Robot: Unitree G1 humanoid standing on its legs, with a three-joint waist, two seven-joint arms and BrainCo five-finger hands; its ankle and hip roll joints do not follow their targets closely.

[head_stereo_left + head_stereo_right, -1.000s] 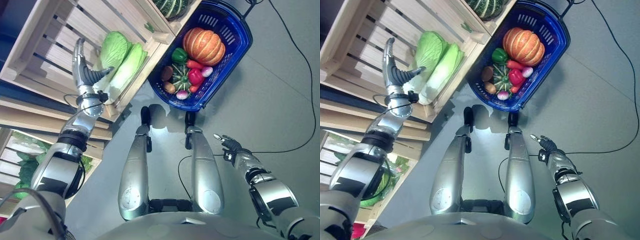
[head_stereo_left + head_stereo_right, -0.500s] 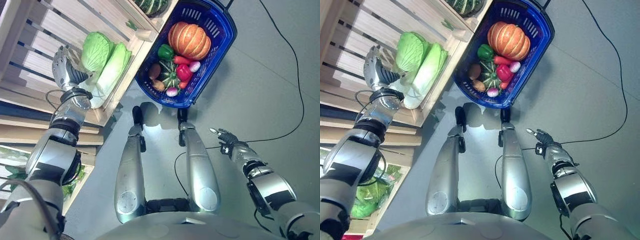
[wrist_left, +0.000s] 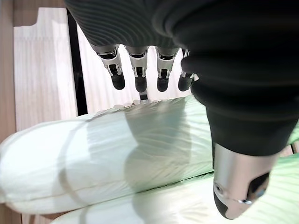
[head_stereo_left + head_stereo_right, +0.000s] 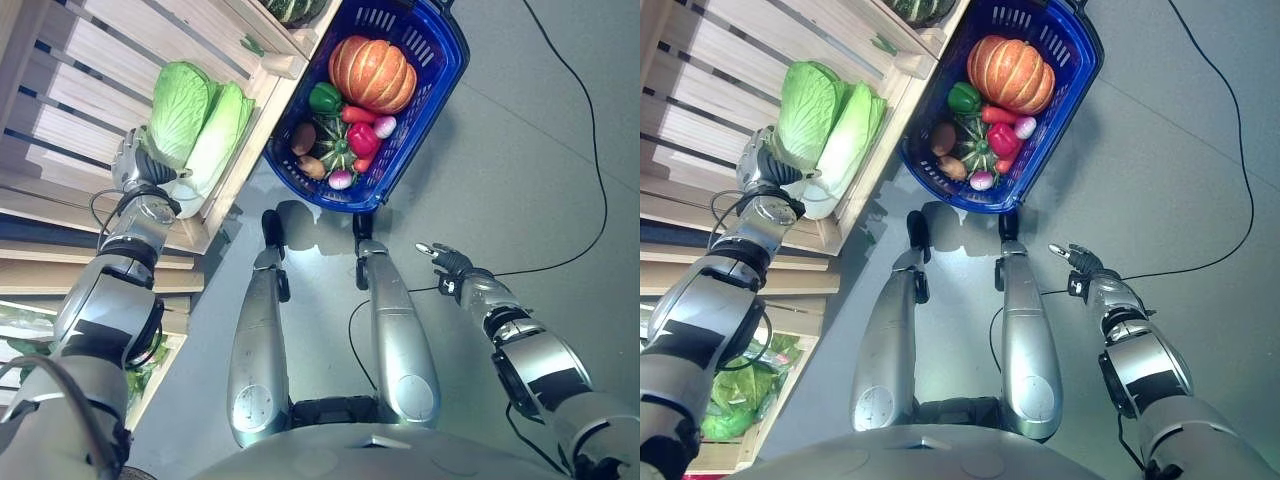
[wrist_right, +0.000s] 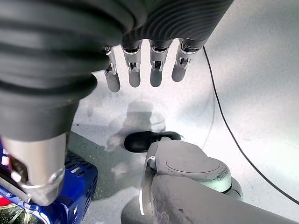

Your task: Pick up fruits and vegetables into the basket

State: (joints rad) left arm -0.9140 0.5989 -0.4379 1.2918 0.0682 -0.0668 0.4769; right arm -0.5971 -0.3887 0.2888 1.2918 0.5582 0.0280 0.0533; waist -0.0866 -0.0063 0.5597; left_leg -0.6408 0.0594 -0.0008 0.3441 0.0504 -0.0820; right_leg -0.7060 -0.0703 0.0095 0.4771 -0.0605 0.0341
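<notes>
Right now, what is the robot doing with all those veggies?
The robot is reaching for a cabbage to put into the blue basket on the floor, which already holds a pumpkin, peppers and other small vegetables. Its left hand is in the wooden crate, open over the white end of a cabbage, not gripping it yet. A second cabbage lies beside it. Its right hand hangs open above the floor.

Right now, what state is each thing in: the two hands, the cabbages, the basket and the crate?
left hand: open, fingers straight over a cabbage, not curled round it
right hand: open, holds nothing, over the floor
napa cabbages: two, side by side in the crate, not lifted
wooden crate: slatted, holds the cabbages
blue basket: on the floor, loaded with a pumpkin, peppers and smaller vegetables
</notes>
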